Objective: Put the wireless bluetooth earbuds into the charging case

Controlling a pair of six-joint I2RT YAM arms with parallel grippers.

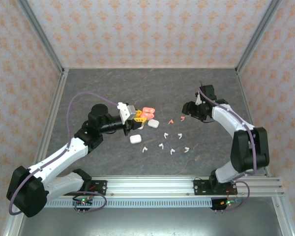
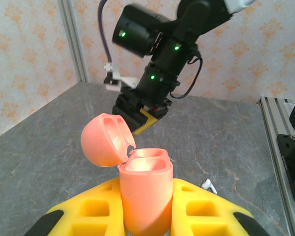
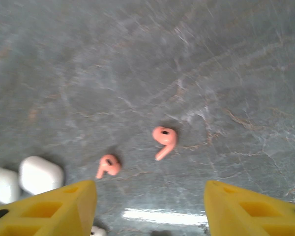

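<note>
Top external view: grey marbled surface (image 1: 113, 88), walled on three sides, carries everything. Left arm (image 1: 64, 155) reaches in from the near-left, right arm (image 1: 238, 130) from the near-right; their heads face each other across the middle. Left jaws are clamped on the salmon-pink charging case (image 2: 145, 196), yellow fingers (image 2: 86, 216) either side of its body. The case is raised off the surface, roughly upright, lid (image 2: 105, 140) hinged back, both wells exposed and apparently empty. Right jaws stand wide apart with nothing between them, tips pointed down toward the two pink earbuds (image 3: 164, 140), which lie loose on the surface near each other but not touching; the jaws are still some way above them. Three closed white cases (image 1: 153, 123) rest on the surface close below the held case. Six white earbuds (image 1: 166, 134) lie scattered between the arms, nearer the rail, well apart from one another; one shows in the left wrist view just beyond the right-hand finger. Judgement: case is presented and open, no bud seated, so the step in hand is the first pick, most likely a pink bud to match the pink case. Next move calls for the right jaws to lower over one pink bud, centre it in the gap, pinch narrowly, then carry it stem-down to a well. Risk: the bud is tiny and could skid or flip when pinched
</note>
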